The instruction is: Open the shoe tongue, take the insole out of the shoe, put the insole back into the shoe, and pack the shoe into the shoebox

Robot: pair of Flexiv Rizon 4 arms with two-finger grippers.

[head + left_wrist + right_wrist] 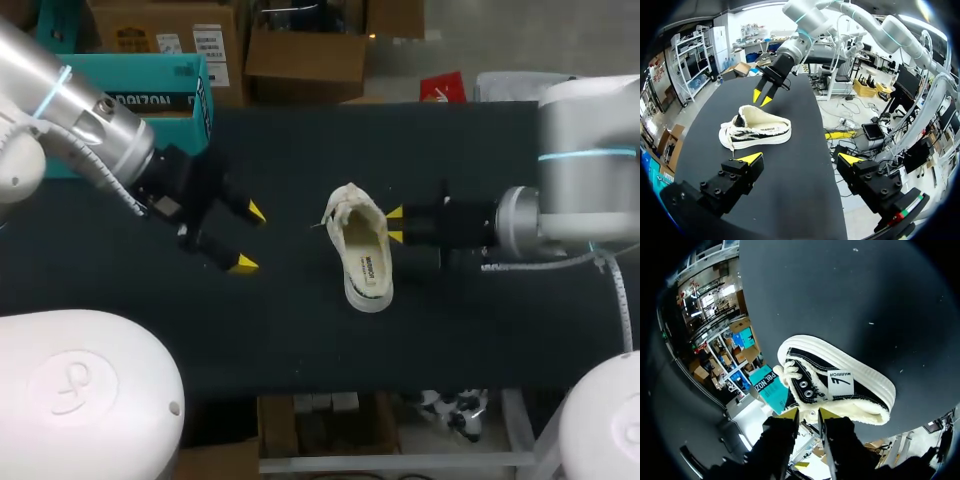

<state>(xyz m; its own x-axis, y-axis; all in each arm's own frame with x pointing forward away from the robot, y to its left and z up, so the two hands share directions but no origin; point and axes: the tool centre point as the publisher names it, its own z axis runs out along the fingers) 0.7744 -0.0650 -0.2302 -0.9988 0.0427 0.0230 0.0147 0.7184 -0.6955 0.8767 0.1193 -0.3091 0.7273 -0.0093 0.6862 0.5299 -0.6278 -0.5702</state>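
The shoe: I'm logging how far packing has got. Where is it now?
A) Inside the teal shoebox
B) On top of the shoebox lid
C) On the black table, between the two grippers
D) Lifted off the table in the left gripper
C: the shoe stands on the black table with the left gripper to one side and the right gripper to the other, apart from the teal shoebox.

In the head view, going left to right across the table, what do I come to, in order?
Teal shoebox → left gripper → shoe → right gripper, right at the shoe's right edge.
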